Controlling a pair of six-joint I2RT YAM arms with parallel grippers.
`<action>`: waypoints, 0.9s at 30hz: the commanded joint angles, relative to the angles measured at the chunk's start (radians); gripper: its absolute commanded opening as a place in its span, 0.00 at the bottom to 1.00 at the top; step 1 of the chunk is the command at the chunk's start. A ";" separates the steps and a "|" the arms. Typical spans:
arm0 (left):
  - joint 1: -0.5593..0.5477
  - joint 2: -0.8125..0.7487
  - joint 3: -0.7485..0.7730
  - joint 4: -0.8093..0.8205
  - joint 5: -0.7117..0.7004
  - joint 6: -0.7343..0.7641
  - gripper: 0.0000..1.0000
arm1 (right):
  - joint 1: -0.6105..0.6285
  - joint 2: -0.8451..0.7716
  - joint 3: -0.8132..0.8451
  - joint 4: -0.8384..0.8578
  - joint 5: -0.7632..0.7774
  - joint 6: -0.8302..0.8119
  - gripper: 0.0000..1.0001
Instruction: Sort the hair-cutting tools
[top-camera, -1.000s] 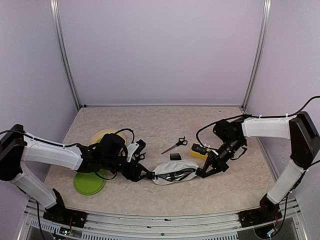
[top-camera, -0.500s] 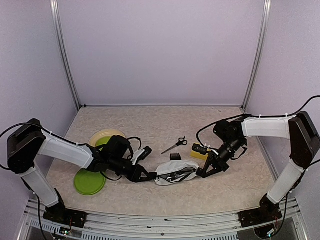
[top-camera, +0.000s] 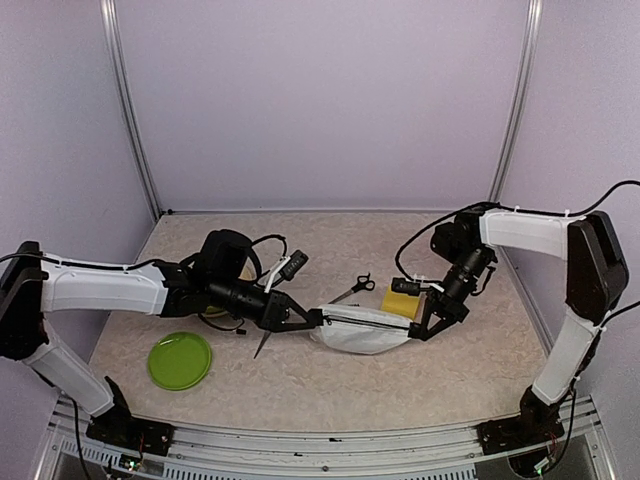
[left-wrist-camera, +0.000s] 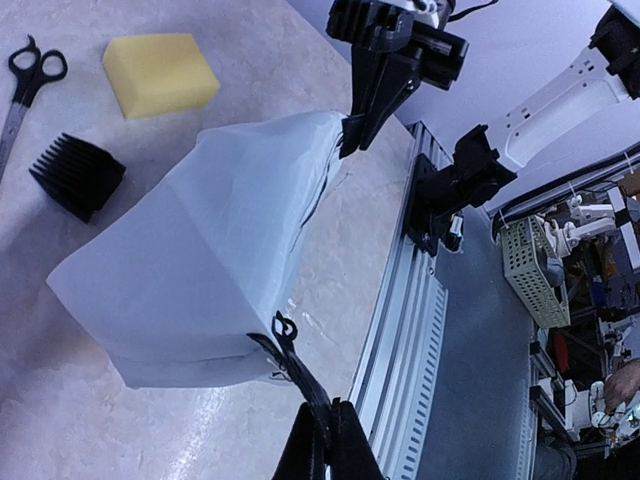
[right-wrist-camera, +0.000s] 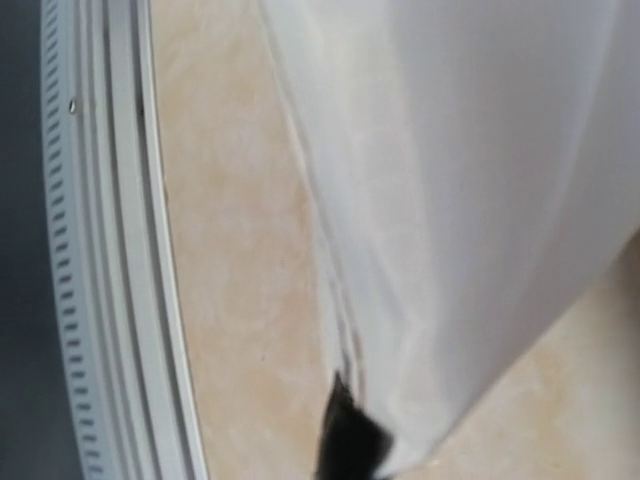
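top external: we're holding the pouch (top-camera: 360, 330) up btwn both arms, left gripper (top-camera: 313, 320) & right gripper (top-camera: 421, 331) each clamped on one end.

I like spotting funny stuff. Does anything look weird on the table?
Yes: the white pouch isn't lying flat. It hangs stretched between the left gripper and right gripper, each pinching one end, like a tiny hammock.

White tubes with fat black joints on left arm (top-camera: 100, 290) and right arm (top-camera: 525, 232). Thin black cables (top-camera: 268, 238) looping near the wrists. Black and pointy at the tips: left end effector (top-camera: 314, 320), right end effector (top-camera: 420, 333).
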 joint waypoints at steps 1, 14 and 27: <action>-0.002 0.058 -0.010 -0.045 0.018 -0.002 0.00 | -0.004 0.056 -0.001 -0.048 -0.027 -0.049 0.00; 0.009 0.086 0.067 -0.168 -0.125 0.073 0.45 | -0.004 0.031 -0.002 0.004 -0.086 -0.017 0.33; 0.055 0.158 0.287 -0.561 -0.675 0.138 0.48 | -0.165 -0.149 0.042 0.240 0.064 0.161 0.43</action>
